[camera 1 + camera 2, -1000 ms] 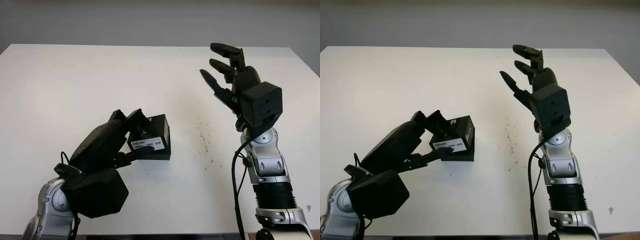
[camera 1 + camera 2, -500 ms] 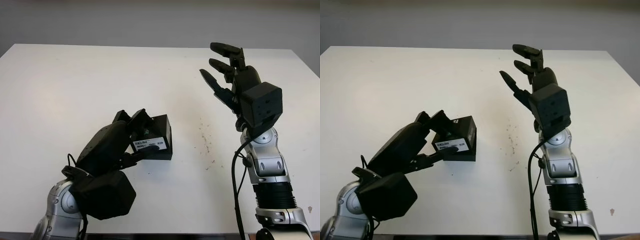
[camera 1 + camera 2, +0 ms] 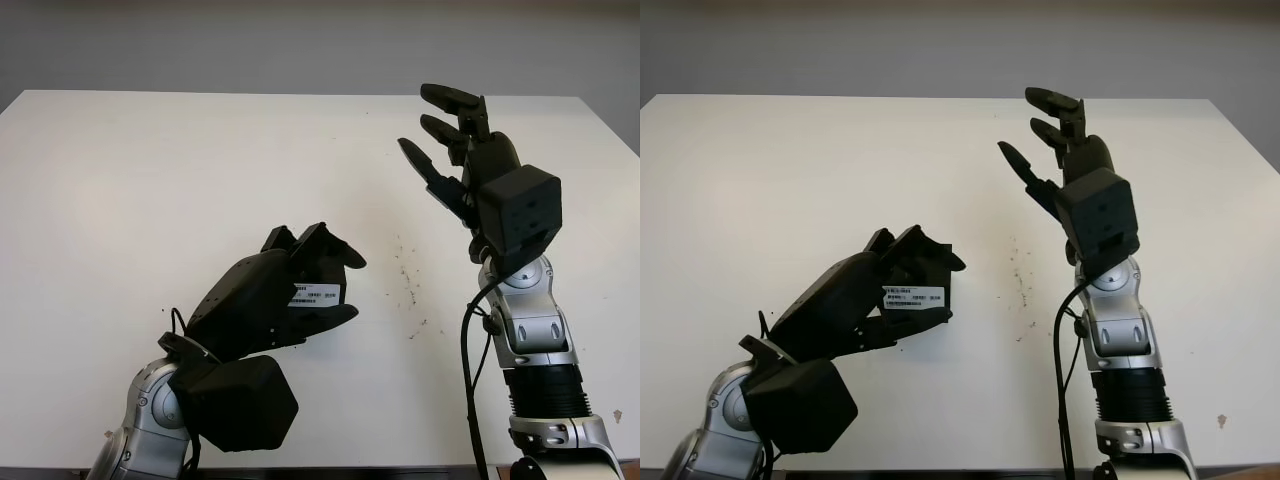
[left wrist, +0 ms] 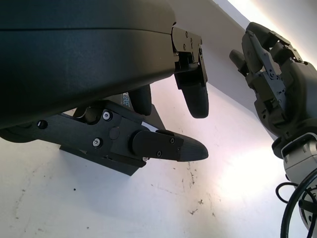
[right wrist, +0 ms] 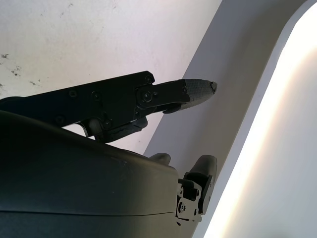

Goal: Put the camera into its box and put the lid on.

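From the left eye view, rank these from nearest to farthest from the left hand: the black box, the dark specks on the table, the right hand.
1. The black box, with its white label, sits between the fingers of the left hand.
2. The dark specks lie on the white table, to the box's right.
3. The right hand is open, raised above the table's far right part.

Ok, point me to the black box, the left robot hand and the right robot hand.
black box (image 3: 912, 296): right eye view, white label on its side.
left robot hand (image 3: 268, 300): left eye view, back of the palm.
right robot hand (image 3: 478, 165): left eye view, palm.
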Controlling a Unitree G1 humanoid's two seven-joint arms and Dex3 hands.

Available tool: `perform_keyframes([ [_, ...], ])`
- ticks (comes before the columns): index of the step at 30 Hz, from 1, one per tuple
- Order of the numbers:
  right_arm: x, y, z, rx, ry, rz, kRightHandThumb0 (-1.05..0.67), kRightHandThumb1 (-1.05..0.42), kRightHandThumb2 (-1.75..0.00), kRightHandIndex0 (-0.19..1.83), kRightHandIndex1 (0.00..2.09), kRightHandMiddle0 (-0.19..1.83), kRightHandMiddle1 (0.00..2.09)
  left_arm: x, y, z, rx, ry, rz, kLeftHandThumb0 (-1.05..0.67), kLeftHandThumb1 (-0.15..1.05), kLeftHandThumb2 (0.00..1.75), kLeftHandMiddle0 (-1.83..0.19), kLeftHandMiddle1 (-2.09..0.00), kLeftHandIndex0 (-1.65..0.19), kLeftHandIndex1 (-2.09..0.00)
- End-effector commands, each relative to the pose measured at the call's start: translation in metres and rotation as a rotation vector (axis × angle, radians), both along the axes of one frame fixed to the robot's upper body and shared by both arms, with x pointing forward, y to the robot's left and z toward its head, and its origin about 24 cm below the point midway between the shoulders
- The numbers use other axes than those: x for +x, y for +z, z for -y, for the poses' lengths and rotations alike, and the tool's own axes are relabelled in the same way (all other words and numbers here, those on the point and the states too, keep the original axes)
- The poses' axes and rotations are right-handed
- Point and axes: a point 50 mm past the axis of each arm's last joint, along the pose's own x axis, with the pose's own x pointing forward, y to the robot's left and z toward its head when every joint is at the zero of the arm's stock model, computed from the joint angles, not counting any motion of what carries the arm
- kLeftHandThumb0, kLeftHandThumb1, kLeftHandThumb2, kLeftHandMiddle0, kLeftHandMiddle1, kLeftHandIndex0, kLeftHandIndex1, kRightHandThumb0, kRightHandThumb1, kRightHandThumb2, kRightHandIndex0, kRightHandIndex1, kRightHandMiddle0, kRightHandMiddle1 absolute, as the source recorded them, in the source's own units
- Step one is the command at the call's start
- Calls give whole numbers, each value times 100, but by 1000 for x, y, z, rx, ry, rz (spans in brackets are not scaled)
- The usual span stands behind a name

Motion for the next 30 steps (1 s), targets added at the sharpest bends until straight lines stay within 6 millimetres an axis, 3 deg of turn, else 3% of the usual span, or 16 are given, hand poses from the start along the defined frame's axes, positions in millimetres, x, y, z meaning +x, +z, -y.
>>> perform_keyframes([
  [1,-1,4,0,3,-2,22,-45,-105,-19,5,55,-11,92,-4,-9,2,11,-16,-52,-48,105,22,5,-191,2,-126],
  [6,0,3,-1,2,3,28,-45,-105,-20,5,53,-13,97,-4,-8,-6,28,9,-44,-49,105,25,7,-200,6,-133],
  [13,1,4,0,-4,1,26,-46,-105,-19,7,50,-12,94,-5,-7,-14,24,39,-68,-50,105,29,2,-194,9,-134],
  [17,1,5,0,-15,2,26,-45,-105,-20,8,50,-12,94,-6,9,-20,-102,63,-46,-47,105,26,9,-205,9,-132],
  [22,2,5,-1,-17,2,32,-45,-105,-19,9,50,-12,94,-3,27,-30,-167,96,-10,-47,105,33,7,-200,5,-133],
  [27,2,5,0,-15,3,32,-46,-105,-19,9,49,-12,94,-1,23,-37,-211,84,-135,-47,105,34,2,-202,0,-126],
  [30,2,6,0,-14,1,29,-47,-105,-19,9,48,-13,94,-2,36,-43,-320,15,-201,-49,105,37,7,-196,-3,-120],
])
